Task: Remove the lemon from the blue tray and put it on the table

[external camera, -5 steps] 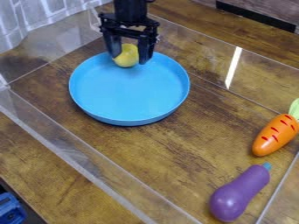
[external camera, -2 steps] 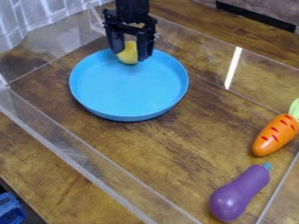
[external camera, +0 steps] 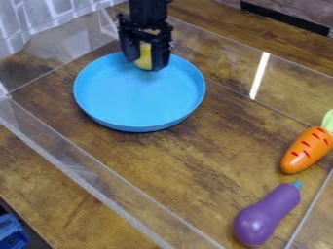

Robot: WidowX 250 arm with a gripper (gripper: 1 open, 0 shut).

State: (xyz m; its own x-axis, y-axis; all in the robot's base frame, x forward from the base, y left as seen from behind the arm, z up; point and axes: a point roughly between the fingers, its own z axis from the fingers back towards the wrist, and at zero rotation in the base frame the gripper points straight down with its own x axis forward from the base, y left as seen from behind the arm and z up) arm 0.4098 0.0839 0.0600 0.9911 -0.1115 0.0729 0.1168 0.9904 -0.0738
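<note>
Yellow lemon (external camera: pixel 143 58) sits in the blue tray (external camera: pixel 130 107) between the pincer's closed jaws; no writing legible.

Far-left part of table (external camera: pixel 196 146): taken up by the blue tray (external camera: pixel 130 102); the gripper (external camera: pixel 146 56) stands over its far rim, jaws closed on the lemon (external camera: pixel 143 58).
Middle of table: bare wood, open passage.
Right edge: carrot (external camera: pixel 307 148) lies here.
Near-right corner: eggplant (external camera: pixel 267 214) lies here.
Borders: clear walls (external camera: pixel 92 185) close the table's edges; approach from above only.
</note>
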